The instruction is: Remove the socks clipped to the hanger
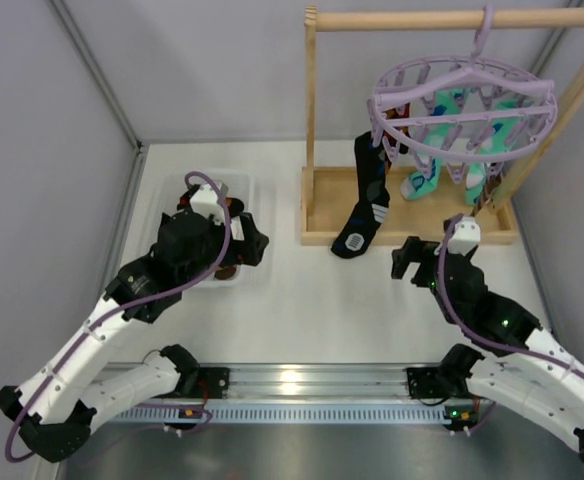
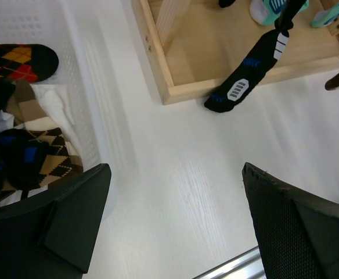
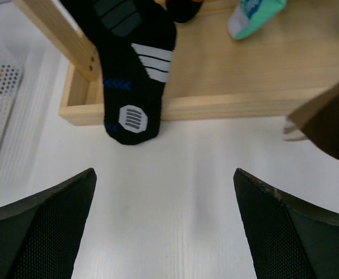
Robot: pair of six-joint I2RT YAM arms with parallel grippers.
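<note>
The lilac hanger (image 1: 462, 105) hangs by its hook from the wooden rail. A long black sock (image 1: 367, 200) is clipped to its left side, with its toe resting over the wooden base's front edge; it also shows in the left wrist view (image 2: 245, 75) and the right wrist view (image 3: 132, 70). Turquoise socks (image 1: 427, 180) hang under the ring, and one toe shows in the right wrist view (image 3: 253, 17). My left gripper (image 1: 250, 245) (image 2: 175, 197) is open and empty beside the basket. My right gripper (image 1: 404, 262) (image 3: 163, 192) is open and empty, to the right of the black sock's toe.
A white basket (image 1: 257, 195) at the left holds loose socks, among them a black one with orange-red diamonds (image 2: 18, 61) and a tan argyle one (image 2: 47, 154). The wooden frame's base tray (image 1: 317, 215) stands at the back right, with a slanted strut (image 1: 572, 90).
</note>
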